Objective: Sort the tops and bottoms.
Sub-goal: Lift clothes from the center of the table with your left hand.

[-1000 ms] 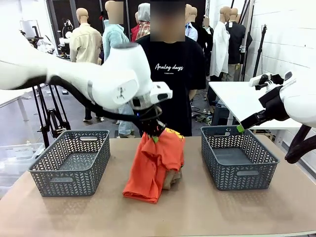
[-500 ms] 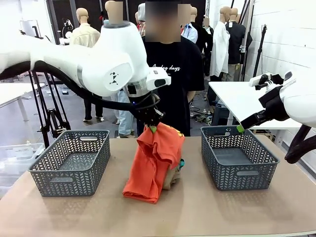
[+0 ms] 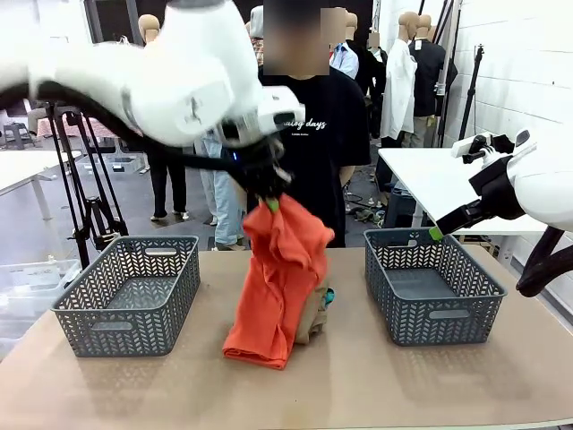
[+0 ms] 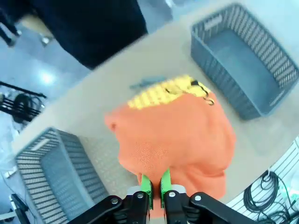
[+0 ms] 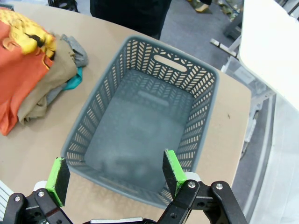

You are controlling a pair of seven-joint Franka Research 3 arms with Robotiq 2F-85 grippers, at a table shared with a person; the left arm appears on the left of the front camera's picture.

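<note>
Check the left gripper (image 3: 269,201) first. Its jaws are pinched together on the top fold of the orange shirt (image 3: 279,278), above the middle of the table (image 3: 376,385). The shirt hangs from that pinch. Its lower end lies on the table, against the pile.

Count three more tops in the pile:
- one tan shirt (image 5: 49,81)
- one grey shirt (image 5: 77,51)
- one teal shirt (image 5: 74,84)

That makes four tops, all between the baskets.

Next, check the right gripper (image 5: 114,170). Its jaws stand wide apart, directly above the right basket (image 5: 187,79).

Count two grey baskets. The left basket (image 3: 125,305) and the right one stand on either side of the pile.

One person (image 3: 313,134) stands at the far side.
</note>
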